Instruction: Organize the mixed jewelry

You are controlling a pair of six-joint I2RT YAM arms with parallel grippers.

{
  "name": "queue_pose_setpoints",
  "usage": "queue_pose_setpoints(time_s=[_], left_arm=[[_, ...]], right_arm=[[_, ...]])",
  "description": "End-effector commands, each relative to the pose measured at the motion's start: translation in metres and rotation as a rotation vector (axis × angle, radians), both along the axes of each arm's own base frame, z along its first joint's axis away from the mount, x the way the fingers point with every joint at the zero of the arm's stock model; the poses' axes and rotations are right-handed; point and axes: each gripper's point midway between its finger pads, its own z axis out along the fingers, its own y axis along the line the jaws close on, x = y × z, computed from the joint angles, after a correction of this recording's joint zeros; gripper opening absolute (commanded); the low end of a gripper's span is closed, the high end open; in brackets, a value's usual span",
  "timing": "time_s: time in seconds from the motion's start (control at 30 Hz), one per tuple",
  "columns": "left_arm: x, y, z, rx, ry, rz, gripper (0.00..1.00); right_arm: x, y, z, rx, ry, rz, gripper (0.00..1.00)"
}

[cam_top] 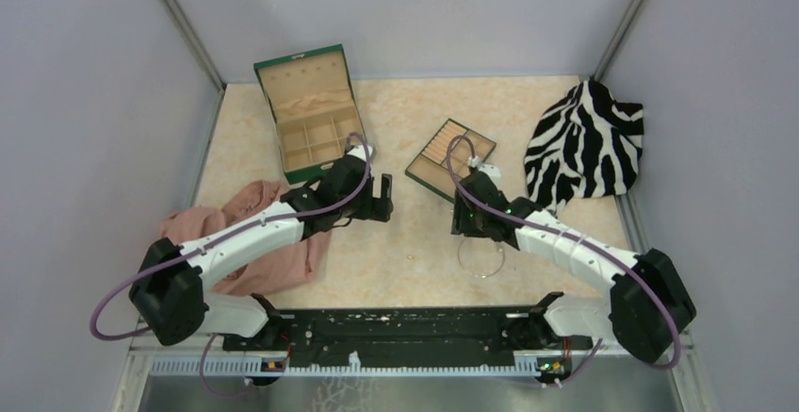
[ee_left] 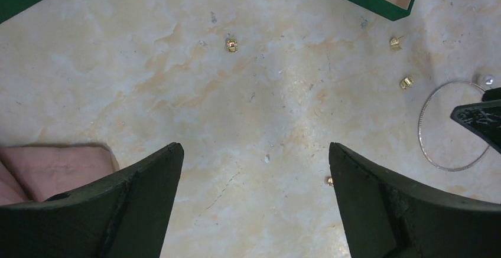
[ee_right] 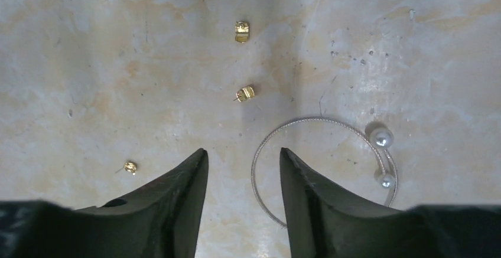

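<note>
Your right gripper [ee_right: 242, 152] is low over the table [ee_right: 88, 81]. Its jaws are narrowed but a gap remains between them. The left arc of the silvery hoop [ee_right: 322, 119] lies on the table below the fingers, and no finger touches the wire. Two pearl beads [ee_right: 381, 137] sit on the hoop's right side. Three gold pieces [ee_right: 246, 93] lie apart from each other, beyond the fingertips. Your left gripper [ee_left: 254, 149] is spread wide and holds nothing. One tiny gold stud [ee_left: 329, 180] lies just beside the finger on the right of that view.
</note>
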Motion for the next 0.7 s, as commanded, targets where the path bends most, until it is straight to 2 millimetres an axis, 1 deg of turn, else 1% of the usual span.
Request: queue_pose_setpoints(time_s=[0.0, 0.03, 0.1, 0.2, 0.33, 0.47, 0.57, 0.67], left_arm=[[0.003, -0.010, 0.003, -0.049, -0.002, 0.003, 0.99], [0.004, -0.011, 0.004, -0.054, 0.004, 0.005, 0.99], [0.004, -0.016, 0.008, -0.077, 0.009, 0.000, 0.99], [0.003, -0.020, 0.007, -0.100, 0.012, -0.005, 0.99], [0.002, -0.019, 0.001, -0.087, 0.026, -0.008, 0.99], [0.001, -0.017, -0.002, -0.072, 0.030, -0.011, 0.99], [0.001, -0.015, -0.001, -0.064, 0.026, -0.008, 0.99], [0.001, -0.013, 0.002, -0.070, 0.013, -0.001, 0.99]], right_arm=[[0.019, 0.024, 0.010, 0.033, -0.035, 0.002, 0.42], [0.020, 0.025, 0.008, 0.010, -0.030, 0.000, 0.40], [0.022, 0.027, 0.003, -0.033, -0.020, -0.003, 0.39], [0.027, 0.030, -0.006, -0.063, -0.002, -0.011, 0.36], [0.034, 0.029, -0.013, -0.103, -0.009, -0.025, 0.32], [0.039, 0.024, -0.023, -0.148, -0.007, -0.043, 0.25], [0.042, 0.026, -0.027, -0.153, -0.010, -0.040, 0.21], [0.045, 0.026, -0.030, -0.177, -0.003, -0.041, 0.20]])
